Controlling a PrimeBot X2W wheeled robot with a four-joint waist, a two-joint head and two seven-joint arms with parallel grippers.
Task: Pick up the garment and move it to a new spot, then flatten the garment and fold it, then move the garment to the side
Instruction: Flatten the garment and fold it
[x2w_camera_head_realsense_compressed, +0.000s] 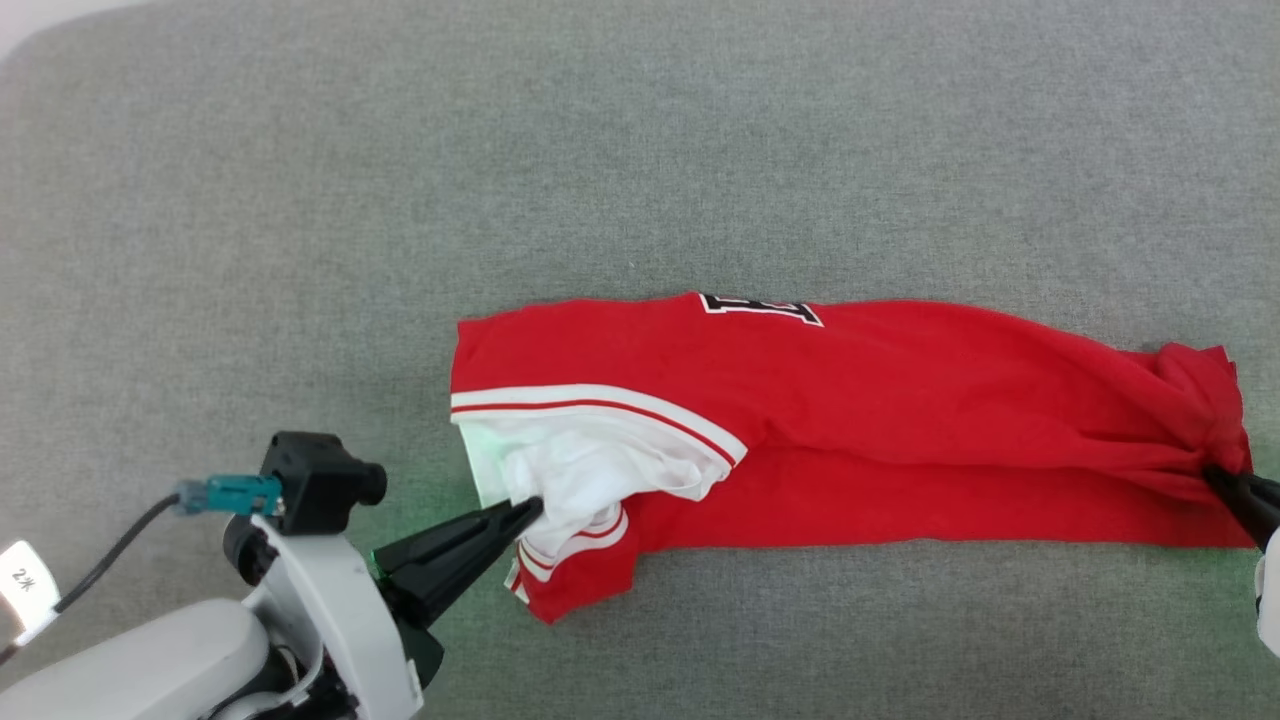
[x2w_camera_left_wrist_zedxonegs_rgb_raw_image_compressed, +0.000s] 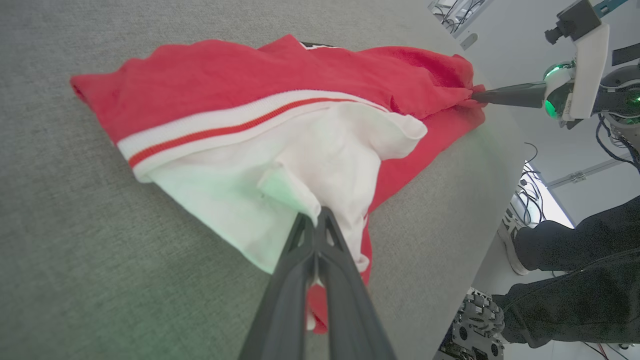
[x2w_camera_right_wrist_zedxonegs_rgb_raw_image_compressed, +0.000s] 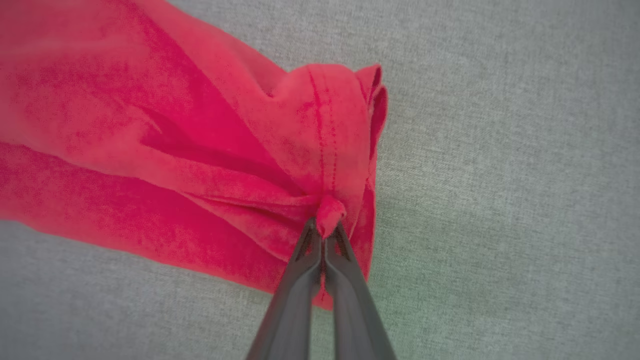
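The garment (x2w_camera_head_realsense_compressed: 880, 420) lies folded lengthwise into a long red band across the grey surface, with part of the black number at its far edge. At its left end sit a white sleeve (x2w_camera_left_wrist_zedxonegs_rgb_raw_image_compressed: 280, 165) and striped trim. My left gripper (x2w_camera_head_realsense_compressed: 532, 512) is shut on the white sleeve fabric, seen close up as my left gripper (x2w_camera_left_wrist_zedxonegs_rgb_raw_image_compressed: 316, 216). My right gripper (x2w_camera_head_realsense_compressed: 1215, 477) is shut on the bunched red hem at the right end, seen close up as my right gripper (x2w_camera_right_wrist_zedxonegs_rgb_raw_image_compressed: 324, 231). The garment (x2w_camera_right_wrist_zedxonegs_rgb_raw_image_compressed: 150, 150) stretches between the two.
A grey fabric-covered table (x2w_camera_head_realsense_compressed: 640, 150) spreads wide around the shirt. Its right edge (x2w_camera_left_wrist_zedxonegs_rgb_raw_image_compressed: 500, 200) shows in the left wrist view, with a person's dark-trousered legs (x2w_camera_left_wrist_zedxonegs_rgb_raw_image_compressed: 585, 270) and cables on the floor beyond it.
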